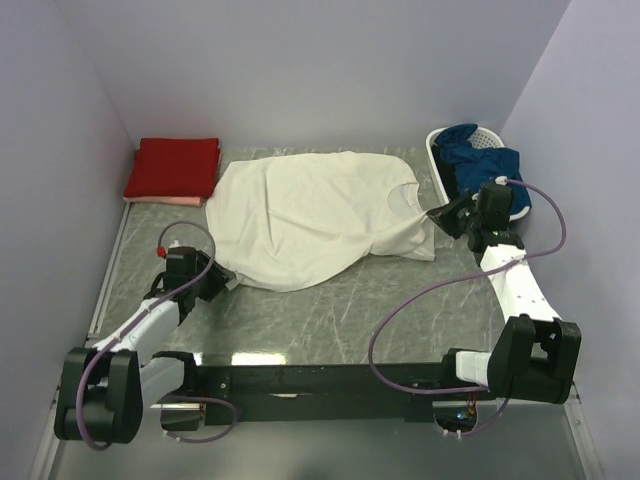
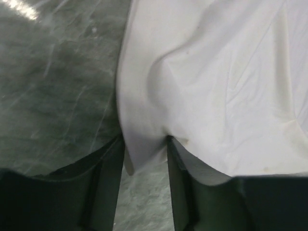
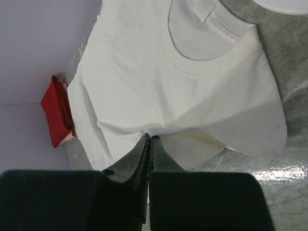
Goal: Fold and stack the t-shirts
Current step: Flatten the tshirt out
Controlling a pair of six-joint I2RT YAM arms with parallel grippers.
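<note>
The large cream t-shirt (image 1: pixel 310 215) lies spread and rumpled on the table, collar to the right. My left gripper (image 1: pixel 215 280) is at its near left corner. In the left wrist view the gripper (image 2: pixel 144 139) is open, and a corner of the cream shirt (image 2: pixel 216 86) lies between the fingers. My right gripper (image 1: pixel 432 215) is at the shirt's right side below the collar. In the right wrist view it (image 3: pixel 150 137) is shut on a fold of the cream shirt (image 3: pixel 183 96). A folded red t-shirt (image 1: pixel 172 167) lies at the back left on a pale pink one (image 1: pixel 165 201).
A white slatted basket (image 1: pixel 480 140) with dark blue clothes (image 1: pixel 480 160) stands at the back right, just behind my right gripper. Purple walls close in the left, back and right. The grey marbled table (image 1: pixel 330 320) shows in front of the shirt.
</note>
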